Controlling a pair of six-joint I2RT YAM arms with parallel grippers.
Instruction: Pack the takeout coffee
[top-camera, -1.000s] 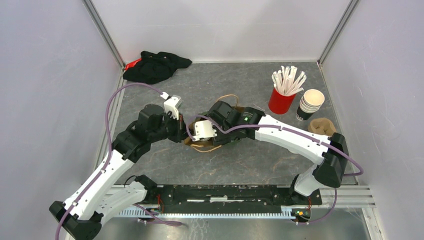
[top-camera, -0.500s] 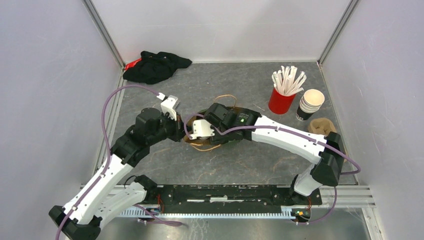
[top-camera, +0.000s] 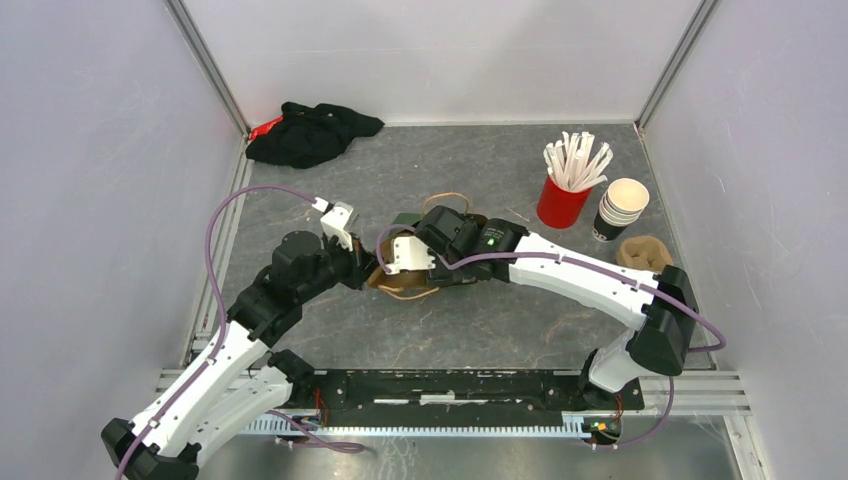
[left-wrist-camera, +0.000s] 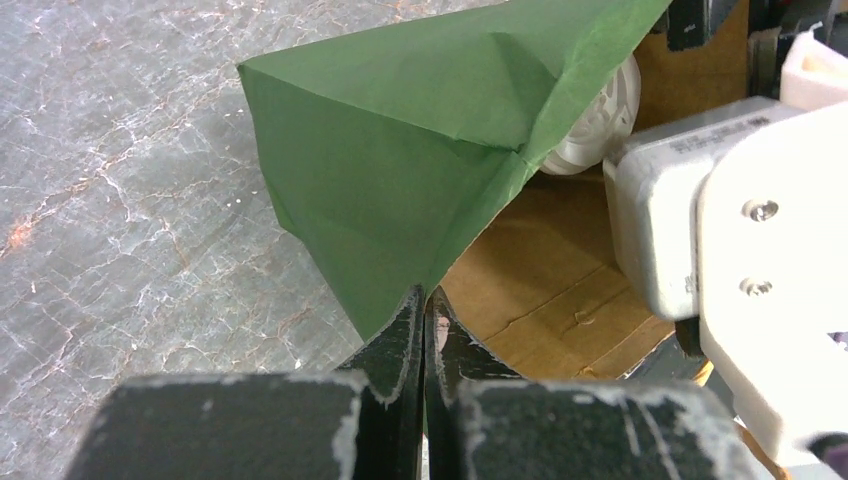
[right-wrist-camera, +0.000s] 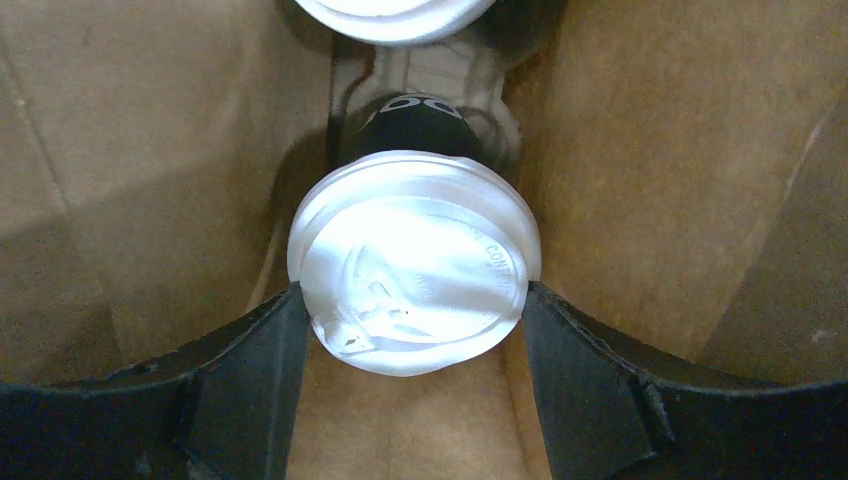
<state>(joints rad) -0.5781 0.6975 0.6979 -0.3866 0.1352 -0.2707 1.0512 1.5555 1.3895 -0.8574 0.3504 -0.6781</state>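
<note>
Holding the mouth up on my left, the left gripper (left-wrist-camera: 422, 300) is pinched flat on the green paper flap (left-wrist-camera: 400, 150) of the bag (right-wrist-camera: 650, 150) at mid-table. Further right, the right gripper (right-wrist-camera: 412, 295) reaches inside it, jaws spread wide and pressed against both sides of the near lidded cup (right-wrist-camera: 415, 260). That cup's long axis runs straight away from my right wrist, lid facing me and body pointing deeper in. The second lidded cup (right-wrist-camera: 390, 15) sits just beyond, so I judge the next push goes along that axis, not sideways.
</note>
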